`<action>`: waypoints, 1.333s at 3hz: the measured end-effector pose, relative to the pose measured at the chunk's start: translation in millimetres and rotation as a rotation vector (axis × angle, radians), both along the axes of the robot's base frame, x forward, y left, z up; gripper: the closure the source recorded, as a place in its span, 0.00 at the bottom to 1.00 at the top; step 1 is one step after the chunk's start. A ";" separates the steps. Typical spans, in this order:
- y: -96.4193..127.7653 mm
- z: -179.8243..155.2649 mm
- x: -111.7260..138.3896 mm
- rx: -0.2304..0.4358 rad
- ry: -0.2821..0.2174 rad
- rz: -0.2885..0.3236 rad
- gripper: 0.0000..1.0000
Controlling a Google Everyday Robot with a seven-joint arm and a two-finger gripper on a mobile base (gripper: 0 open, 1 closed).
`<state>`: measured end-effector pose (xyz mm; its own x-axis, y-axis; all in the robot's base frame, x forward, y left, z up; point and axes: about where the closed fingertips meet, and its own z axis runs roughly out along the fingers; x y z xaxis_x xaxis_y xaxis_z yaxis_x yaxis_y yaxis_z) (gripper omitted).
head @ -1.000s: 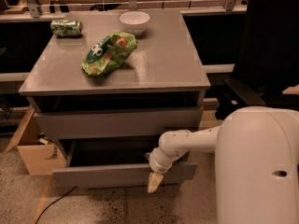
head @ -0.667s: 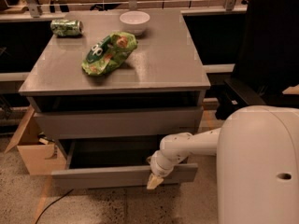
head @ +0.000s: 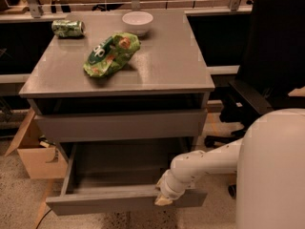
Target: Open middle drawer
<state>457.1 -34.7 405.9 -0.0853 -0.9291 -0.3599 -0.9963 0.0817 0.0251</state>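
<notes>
With the gripper (head: 164, 200) at the front edge of the middle drawer (head: 95, 204), right of centre, grip state impossible to tell, pull straight outward and level to avoid skewing.

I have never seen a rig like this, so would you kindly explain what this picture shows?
There is one picture, from a single camera looking down at the front of a grey cabinet; where the camera is mounted is not known. The large white shape at the lower right is the robot, a rolling machine with one arm. The arm ends in a pincer, which sits at the front panel of the middle drawer. That drawer is pulled out and its grey inside looks empty. On top of the cabinet lie a green can, a white bowl and a green snack bag. A black chair stands to the right, and a cardboard box to the left.
</notes>
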 end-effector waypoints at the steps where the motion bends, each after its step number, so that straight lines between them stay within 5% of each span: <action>1: -7.6 0.1 -27.9 -0.001 0.050 -0.042 1.00; 2: -7.6 0.1 -27.9 -0.001 0.050 -0.042 1.00; 4: -6.9 -1.1 -29.4 -0.001 0.054 -0.039 0.58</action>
